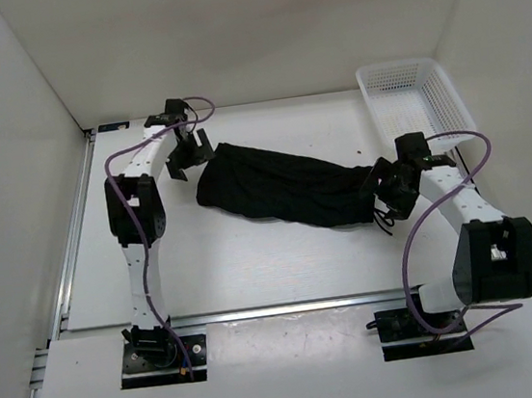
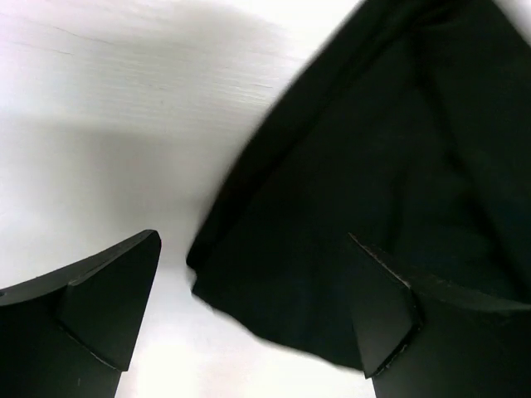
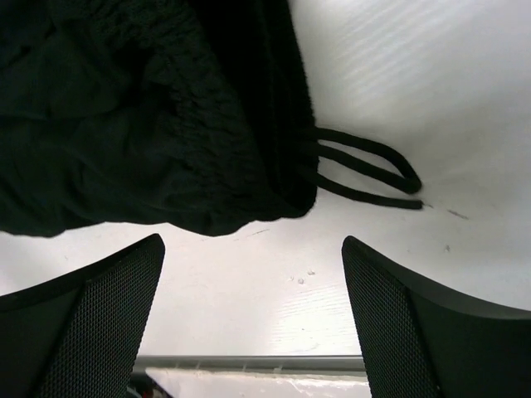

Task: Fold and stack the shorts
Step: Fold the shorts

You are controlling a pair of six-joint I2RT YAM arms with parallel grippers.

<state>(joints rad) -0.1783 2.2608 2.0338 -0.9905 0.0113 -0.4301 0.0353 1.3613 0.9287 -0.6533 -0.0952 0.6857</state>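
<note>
The black shorts lie stretched across the middle of the white table, from back left to front right. My left gripper is open just above their left end; in the left wrist view the fabric's corner lies between and under the fingers. My right gripper is open at the right end, by the gathered waistband. The thin black drawstring loops out on the table beside it. Nothing is held.
A white mesh basket stands at the back right corner. White walls enclose the table on three sides. A metal rail runs along the table's near edge, also seen in the right wrist view.
</note>
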